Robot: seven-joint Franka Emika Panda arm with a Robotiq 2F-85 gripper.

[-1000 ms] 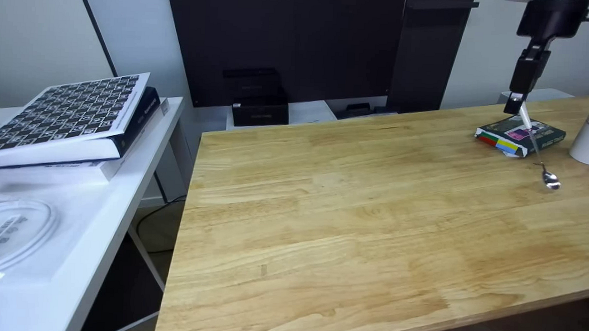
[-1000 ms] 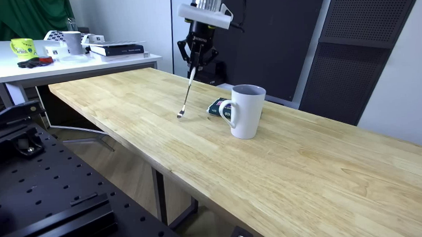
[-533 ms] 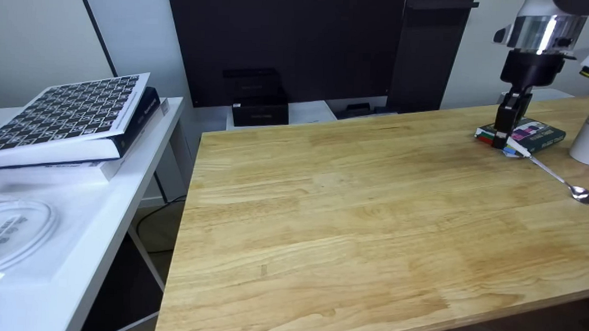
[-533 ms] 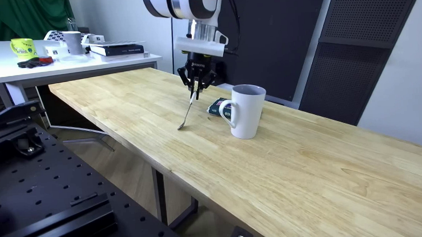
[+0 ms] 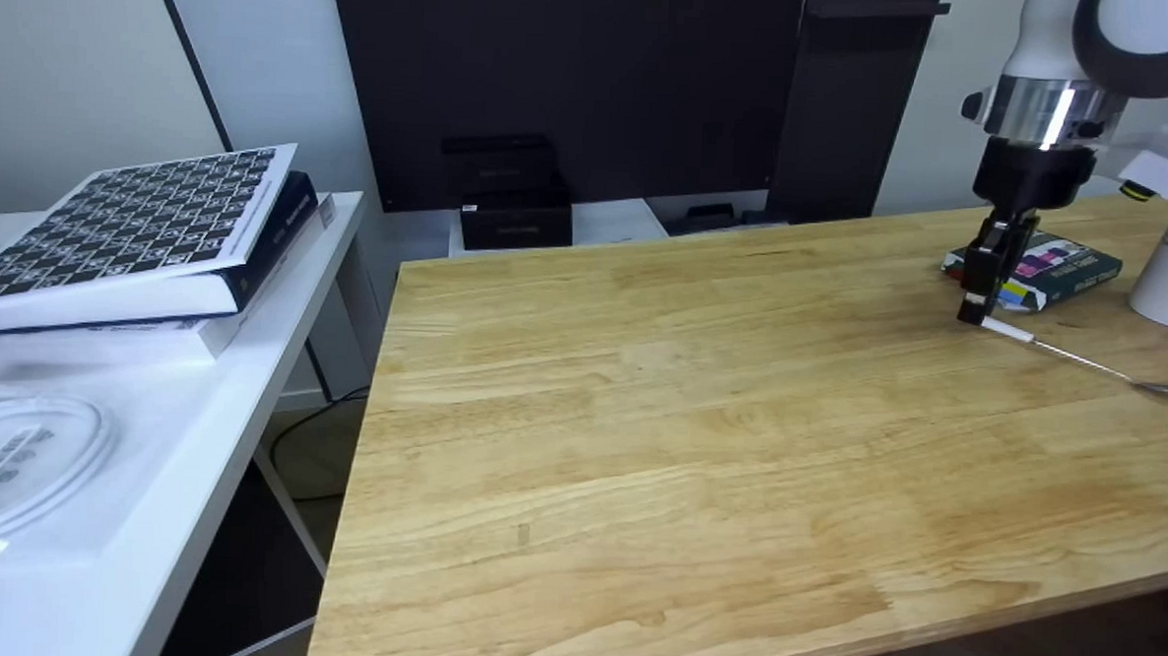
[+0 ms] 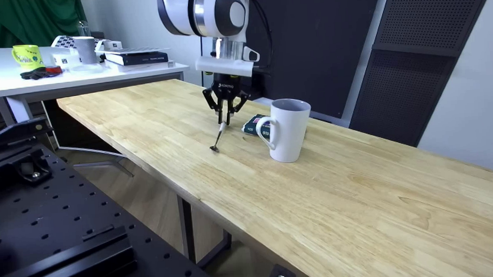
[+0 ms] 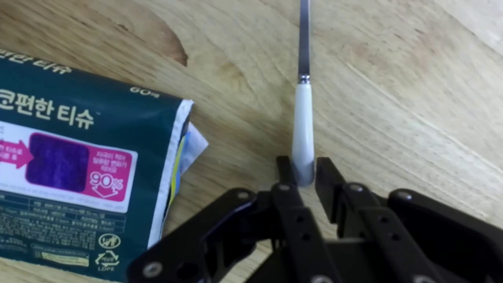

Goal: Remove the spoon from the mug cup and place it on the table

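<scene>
The spoon (image 5: 1083,361) has a white handle and a silvery shaft and bowl. It lies nearly flat on the wooden table (image 5: 717,442), outside the mug. It also shows in an exterior view (image 6: 218,138) and in the wrist view (image 7: 303,125), where its bowl is out of frame. My gripper (image 7: 303,167) is low at the table with its fingertips on both sides of the handle end. The fingers are slightly apart, with a thin gap beside the handle at the right finger. The gripper also shows in both exterior views (image 5: 974,311) (image 6: 224,120). The white mug cup (image 6: 289,130) stands upright beside the spoon.
A dark green tissue packet (image 7: 78,157) lies close beside the gripper, between it and the mug in an exterior view (image 6: 252,124). A white side table (image 5: 172,507) with books (image 5: 145,230) stands apart from the wooden table.
My gripper has come down to the table with the spoon. The spoon has gone from hanging steeply to lying nearly flat. The fingers have opened a little around the handle.
</scene>
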